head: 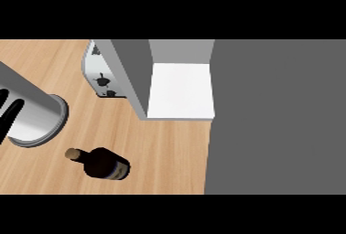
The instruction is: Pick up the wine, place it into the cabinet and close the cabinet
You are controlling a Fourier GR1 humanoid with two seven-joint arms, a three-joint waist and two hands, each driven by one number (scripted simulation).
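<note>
wine bottle (105, 164) dark, tan cork | counter (162, 141) light wood grain | cabinet (181, 90) white inside

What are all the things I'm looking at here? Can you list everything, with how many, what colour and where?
wine bottle: one, dark with a tan cork, on the counter, lower left of centre
cabinet: one, grey walls, white inside, open, top centre
toaster-like appliance: one, silver, left of the cabinet
counter: one, light wood, left half
cabinet door: one, dark grey, right half
cylinder with a rimmed base: one, grey-white, on the counter, left edge
left hand: one, black, left edge
</note>
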